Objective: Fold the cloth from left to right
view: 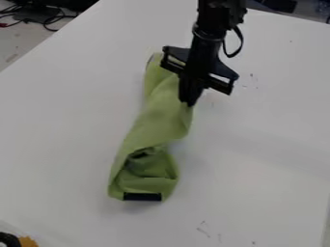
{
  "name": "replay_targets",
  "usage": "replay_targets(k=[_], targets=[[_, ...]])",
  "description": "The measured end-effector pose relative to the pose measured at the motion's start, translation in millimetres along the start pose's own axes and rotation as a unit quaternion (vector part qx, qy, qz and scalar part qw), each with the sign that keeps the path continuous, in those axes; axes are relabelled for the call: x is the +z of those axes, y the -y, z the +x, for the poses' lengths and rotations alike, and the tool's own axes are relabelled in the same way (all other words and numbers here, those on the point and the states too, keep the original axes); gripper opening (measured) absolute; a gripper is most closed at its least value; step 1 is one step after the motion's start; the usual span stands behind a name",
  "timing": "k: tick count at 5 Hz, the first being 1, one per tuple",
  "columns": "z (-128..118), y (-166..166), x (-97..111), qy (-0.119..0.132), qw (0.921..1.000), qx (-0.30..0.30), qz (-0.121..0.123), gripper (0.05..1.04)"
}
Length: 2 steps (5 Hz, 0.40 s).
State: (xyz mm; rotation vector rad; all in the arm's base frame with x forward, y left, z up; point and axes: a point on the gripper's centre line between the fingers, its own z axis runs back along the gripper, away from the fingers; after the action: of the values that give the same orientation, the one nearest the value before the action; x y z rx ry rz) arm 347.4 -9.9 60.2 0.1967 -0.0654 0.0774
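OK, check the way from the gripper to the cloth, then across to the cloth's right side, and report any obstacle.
Nothing visible stands between the gripper and the green cloth; they meet at its upper right edge. Across it, I see only its own bunched folds.

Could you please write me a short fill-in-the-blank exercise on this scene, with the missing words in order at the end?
The cloth is ____ in colour. It lies on a table whose colour is ____. The strip at the cloth's end nearest the camera is ____ in colour. As the picture shows it, the gripper is at the long edge on the cloth's ____ side.

Missing words: green; white; black; right.
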Motion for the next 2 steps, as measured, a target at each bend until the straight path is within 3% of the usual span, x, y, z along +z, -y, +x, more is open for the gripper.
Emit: replay_targets(k=[1,2], targets=[[0.7,13.9,-9.7,0.001,1.0,0.003,-0.001,0.095],[2.7,15.9,-9.7,0.009,0.9999,0.009,0.003,0.26]])
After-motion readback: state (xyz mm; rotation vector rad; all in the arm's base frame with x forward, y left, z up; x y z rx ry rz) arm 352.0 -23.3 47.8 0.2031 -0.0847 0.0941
